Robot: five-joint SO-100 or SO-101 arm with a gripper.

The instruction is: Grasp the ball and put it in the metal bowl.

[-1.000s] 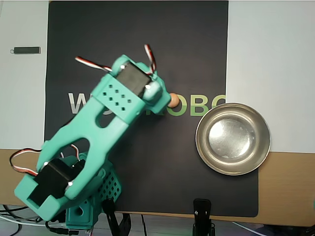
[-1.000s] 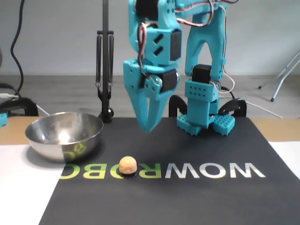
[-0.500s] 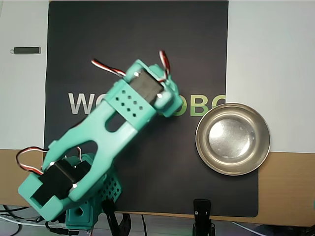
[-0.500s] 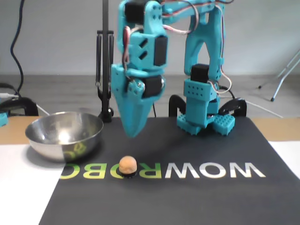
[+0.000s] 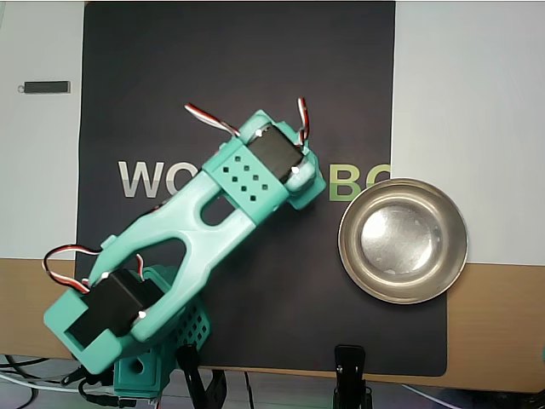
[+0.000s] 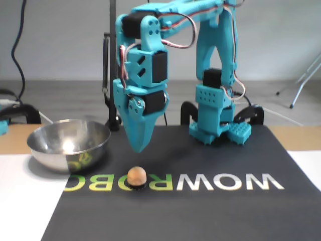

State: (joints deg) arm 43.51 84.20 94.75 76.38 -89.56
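Observation:
In the fixed view the peach-orange ball sits on a small black ring on the mat's printed letters. My teal gripper points straight down just above the ball, its tip a short gap above it. The jaws look shut and empty. The metal bowl stands empty to the left of the ball in that view. In the overhead view the bowl is at the right, at the mat's edge. There the arm's wrist covers the ball and the fingertips.
A black mat with white and green letters covers the table's middle. The arm's base stands behind the ball. A small dark stick lies at the far left. A black clamp sits at the front edge.

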